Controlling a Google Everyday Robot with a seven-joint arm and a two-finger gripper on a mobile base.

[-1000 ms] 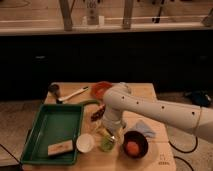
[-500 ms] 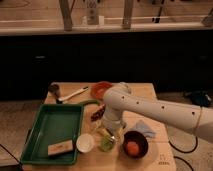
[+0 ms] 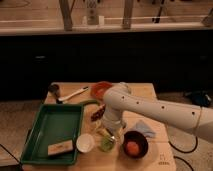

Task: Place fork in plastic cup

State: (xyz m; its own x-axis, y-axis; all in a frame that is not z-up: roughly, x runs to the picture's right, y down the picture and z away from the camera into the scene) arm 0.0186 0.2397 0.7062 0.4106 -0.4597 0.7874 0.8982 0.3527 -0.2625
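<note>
The small translucent yellow-green plastic cup stands near the table's front edge, between a white round cup and a dark bowl holding an orange ball. My white arm reaches in from the right and bends down over the table. My gripper hangs just above and behind the plastic cup. A pale thin object, probably the fork, slants down at the cup's rim; I cannot tell whether it is held.
A green tray with a tan block lies at the left. A brush with a white handle, an orange bowl, a dark reddish item and a blue cloth lie around the arm.
</note>
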